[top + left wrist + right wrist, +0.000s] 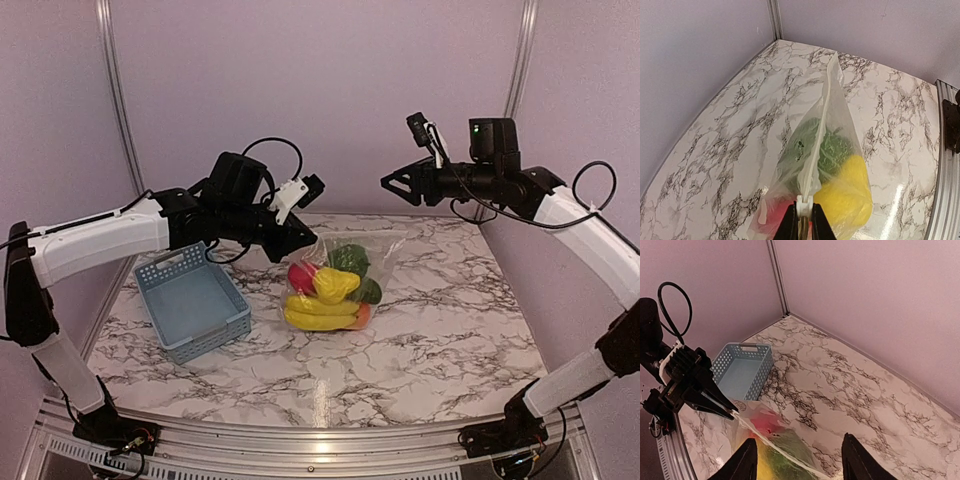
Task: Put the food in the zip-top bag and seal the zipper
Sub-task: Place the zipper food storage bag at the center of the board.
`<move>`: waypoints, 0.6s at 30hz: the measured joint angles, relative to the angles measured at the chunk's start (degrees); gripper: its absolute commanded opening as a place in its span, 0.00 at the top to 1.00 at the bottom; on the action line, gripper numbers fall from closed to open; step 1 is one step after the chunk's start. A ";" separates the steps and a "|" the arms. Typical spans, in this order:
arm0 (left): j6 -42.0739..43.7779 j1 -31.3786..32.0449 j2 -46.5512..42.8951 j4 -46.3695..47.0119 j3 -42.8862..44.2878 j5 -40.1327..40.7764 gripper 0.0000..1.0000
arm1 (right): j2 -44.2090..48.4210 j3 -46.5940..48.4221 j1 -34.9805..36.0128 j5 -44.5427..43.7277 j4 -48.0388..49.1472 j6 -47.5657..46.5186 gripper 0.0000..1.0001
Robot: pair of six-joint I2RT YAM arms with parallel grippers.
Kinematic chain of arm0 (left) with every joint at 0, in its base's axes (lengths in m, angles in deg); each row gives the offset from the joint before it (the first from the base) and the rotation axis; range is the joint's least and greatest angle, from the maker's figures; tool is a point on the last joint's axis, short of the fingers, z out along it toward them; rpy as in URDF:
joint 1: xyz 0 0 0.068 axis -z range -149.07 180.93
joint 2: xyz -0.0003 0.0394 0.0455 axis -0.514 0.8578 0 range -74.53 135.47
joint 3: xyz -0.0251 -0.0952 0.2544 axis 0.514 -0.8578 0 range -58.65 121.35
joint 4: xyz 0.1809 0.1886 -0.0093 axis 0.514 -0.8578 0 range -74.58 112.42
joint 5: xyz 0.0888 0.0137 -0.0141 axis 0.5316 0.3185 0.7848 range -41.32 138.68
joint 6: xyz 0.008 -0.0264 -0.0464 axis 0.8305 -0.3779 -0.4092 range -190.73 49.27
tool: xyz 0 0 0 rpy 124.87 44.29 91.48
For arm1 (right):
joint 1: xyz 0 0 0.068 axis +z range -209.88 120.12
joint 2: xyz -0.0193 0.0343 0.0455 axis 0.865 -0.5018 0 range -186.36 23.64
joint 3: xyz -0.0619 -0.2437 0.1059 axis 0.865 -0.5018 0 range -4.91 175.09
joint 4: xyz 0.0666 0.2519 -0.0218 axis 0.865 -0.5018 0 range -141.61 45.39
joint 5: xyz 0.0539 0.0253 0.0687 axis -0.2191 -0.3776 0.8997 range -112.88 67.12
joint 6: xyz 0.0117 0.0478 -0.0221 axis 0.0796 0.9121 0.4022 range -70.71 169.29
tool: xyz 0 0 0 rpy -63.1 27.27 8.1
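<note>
One pincer [803, 211] on zipper [816, 150] edge

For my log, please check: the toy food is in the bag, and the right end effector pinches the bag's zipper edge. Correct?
No: the left end effector pinches the zipper edge of the bag, as the left wrist view shows. The toy food is inside.

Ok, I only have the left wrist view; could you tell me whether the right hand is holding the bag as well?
Observer: No, the right hand hangs open in the air, well apart from the zip-top bag.
Operator: Thanks, and is anything left in the basket?
Observer: Nothing that I can see; only its bare floor shows.
Operator: Where does it stand?
Observer: On the table, to the left of the bag, not touching it.
</note>
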 measured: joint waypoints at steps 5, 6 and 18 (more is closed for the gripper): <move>1.99 -0.26 2.99 -0.26 5.38 -2.93 0.91 | -1.75 1.84 0.00 -2.45 0.11 0.63 0.45; 2.01 -0.28 2.99 -0.33 5.22 -4.04 0.88 | -2.03 1.84 0.00 -2.69 0.09 0.70 0.45; 2.97 3.48 -1.27 -4.24 -15.32 -10.60 0.42 | -2.43 -0.76 0.00 -3.02 1.42 3.67 0.45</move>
